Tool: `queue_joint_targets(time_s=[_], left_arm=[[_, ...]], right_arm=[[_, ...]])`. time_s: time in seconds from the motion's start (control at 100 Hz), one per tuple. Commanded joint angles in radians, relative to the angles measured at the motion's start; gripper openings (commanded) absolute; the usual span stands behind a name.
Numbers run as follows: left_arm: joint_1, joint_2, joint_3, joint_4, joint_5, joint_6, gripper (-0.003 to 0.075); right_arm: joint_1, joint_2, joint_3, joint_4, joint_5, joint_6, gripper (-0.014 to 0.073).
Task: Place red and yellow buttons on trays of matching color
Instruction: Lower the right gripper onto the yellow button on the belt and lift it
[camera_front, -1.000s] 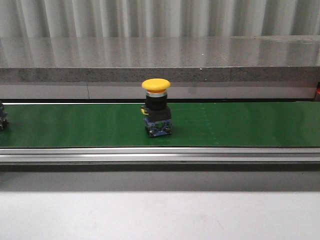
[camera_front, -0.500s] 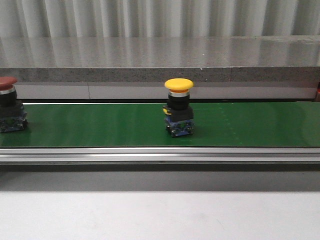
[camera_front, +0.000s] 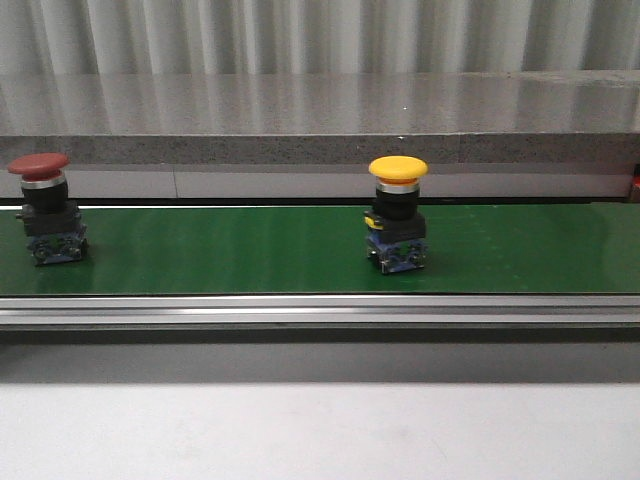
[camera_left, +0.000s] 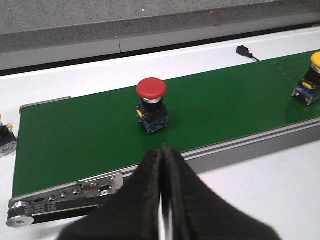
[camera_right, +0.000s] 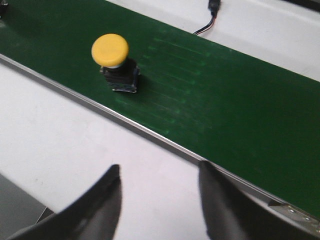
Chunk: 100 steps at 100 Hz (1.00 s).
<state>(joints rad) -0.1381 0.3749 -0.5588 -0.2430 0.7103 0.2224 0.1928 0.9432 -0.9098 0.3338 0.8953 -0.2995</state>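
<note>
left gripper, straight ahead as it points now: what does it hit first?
Probably the near rail of the belt, then the red button standing almost dead ahead on it. The left gripper is shut. Depth is unclear, so it might pass over the rail.

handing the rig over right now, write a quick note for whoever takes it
Left gripper: shut, empty, on the near side of the green conveyor belt.
Right gripper: open, empty, also short of the belt.
Red button: upright on the belt, far left in the front view.
Yellow button: upright on the belt, right of centre.
Done: nothing placed. Left: both buttons onto matching trays; no trays in view.
</note>
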Motion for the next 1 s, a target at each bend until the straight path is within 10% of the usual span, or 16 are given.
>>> queue_joint_targets(time_s=[0.0, 0.99], left_arm=[[-0.009, 0.005, -0.024, -0.024, -0.065, 0.002, -0.0020], [-0.009, 0.005, -0.024, -0.024, -0.065, 0.002, -0.0020]], right_arm=[[0.017, 0.070, -0.086, 0.035, 0.009, -0.008, 0.0606], [0.099, 0.652, -0.384, -0.097, 0.021, -0.008, 0.0570]])
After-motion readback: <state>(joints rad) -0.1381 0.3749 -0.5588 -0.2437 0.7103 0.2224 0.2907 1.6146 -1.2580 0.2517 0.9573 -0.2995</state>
